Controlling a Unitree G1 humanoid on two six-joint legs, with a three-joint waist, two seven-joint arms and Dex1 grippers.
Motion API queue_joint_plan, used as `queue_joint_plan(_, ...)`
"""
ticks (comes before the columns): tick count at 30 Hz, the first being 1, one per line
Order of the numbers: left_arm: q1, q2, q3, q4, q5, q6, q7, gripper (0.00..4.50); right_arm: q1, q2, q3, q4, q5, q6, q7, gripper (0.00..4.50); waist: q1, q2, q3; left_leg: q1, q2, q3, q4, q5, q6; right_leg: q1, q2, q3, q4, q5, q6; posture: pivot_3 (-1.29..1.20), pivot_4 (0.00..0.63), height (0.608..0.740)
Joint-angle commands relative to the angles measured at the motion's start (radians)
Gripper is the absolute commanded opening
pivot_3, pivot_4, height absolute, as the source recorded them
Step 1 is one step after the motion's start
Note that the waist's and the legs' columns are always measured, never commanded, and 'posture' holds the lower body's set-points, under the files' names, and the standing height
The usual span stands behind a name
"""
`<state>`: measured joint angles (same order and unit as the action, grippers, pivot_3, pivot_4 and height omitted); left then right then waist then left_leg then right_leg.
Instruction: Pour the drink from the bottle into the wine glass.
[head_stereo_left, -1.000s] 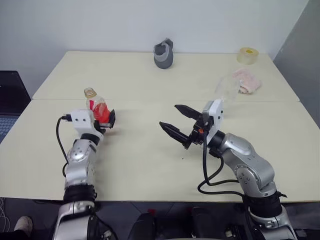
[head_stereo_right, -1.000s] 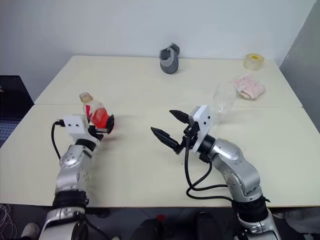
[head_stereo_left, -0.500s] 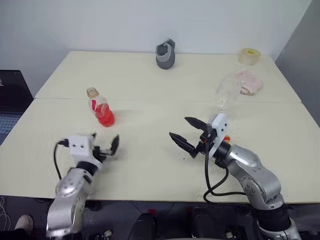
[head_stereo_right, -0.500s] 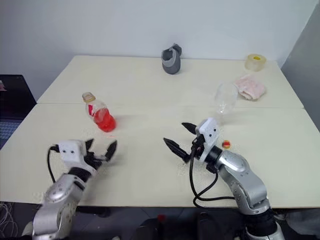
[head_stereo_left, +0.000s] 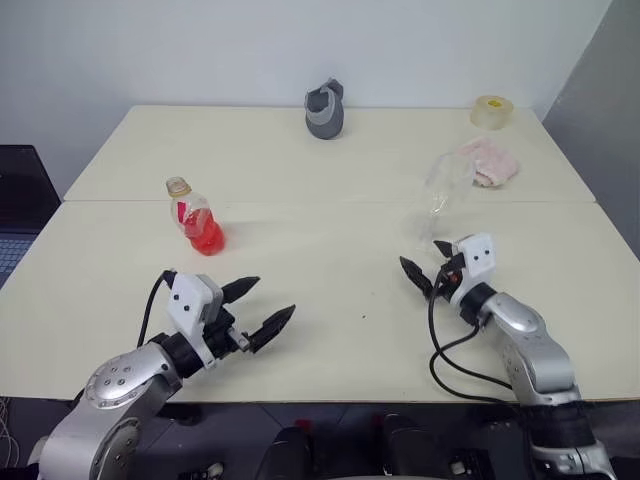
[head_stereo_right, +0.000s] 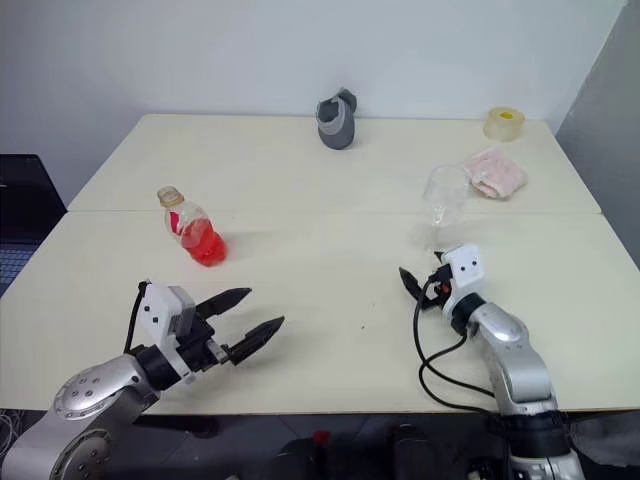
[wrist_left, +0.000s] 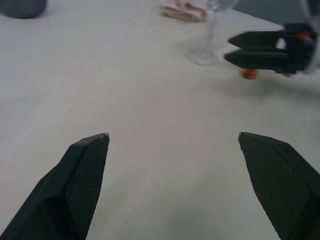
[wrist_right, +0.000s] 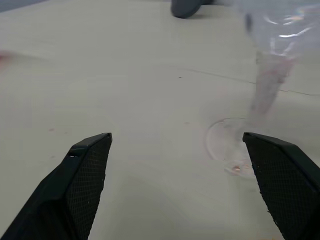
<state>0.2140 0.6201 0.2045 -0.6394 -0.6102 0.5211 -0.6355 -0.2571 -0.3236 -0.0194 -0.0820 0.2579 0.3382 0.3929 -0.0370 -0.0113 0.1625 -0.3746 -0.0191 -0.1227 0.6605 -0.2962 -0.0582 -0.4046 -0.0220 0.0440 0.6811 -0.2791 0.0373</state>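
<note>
Right gripper (head_stereo_right: 418, 281) spread just beside wine glass (head_stereo_right: 441, 205).

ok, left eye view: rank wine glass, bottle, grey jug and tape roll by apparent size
1. wine glass, tallest
2. bottle, shorter than the glass
3. grey jug, close to the bottle in look; it stands farther back, so their order is unsure
4. tape roll, smallest, also far back

Wine glass (wrist_right: 267, 75) next to the right gripper (wrist_right: 185, 165) is smeared, bowl chopped off up top. Tiny orange thing (wrist_left: 248, 73) under those fingers, can't tell what it is.
</note>
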Motion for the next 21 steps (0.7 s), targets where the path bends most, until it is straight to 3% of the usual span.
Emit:
queue_joint_plan(1,-0.023,0.012,0.007,-0.028,-0.018,-0.018,-0.028,4.47,-0.083,0.025,-0.043,0.086,-0.006,-0.064,-0.026,4.50,0.001,0.000,0.000,0.000,0.000,0.000,0.000,0.000,0.000,0.000,0.000,0.000,0.000,0.000,0.000,0.00,0.150,0.740)
queue_joint_plan(17,-0.071,-0.010,-0.017,0.029,0.028,-0.057,-0.034,4.47,-0.331,0.057,-0.061,0.555,-0.097,-0.313,-0.071,4.50,0.001,0.000,0.000,0.000,0.000,0.001,0.000,0.000,0.000,0.000,0.000,0.001,0.000,0.000,0.000,0.00,0.150,0.740)
queue_joint_plan(21,-0.082,-0.020,-0.020,0.042,0.037,-0.064,-0.026,4.50,-0.354,0.065,-0.066,0.609,-0.095,-0.345,-0.068,3.51,0.001,0.000,0.000,0.000,0.000,0.001,0.000,0.000,0.000,0.000,0.000,0.001,0.000,0.000,0.000,0.00,0.150,0.740)
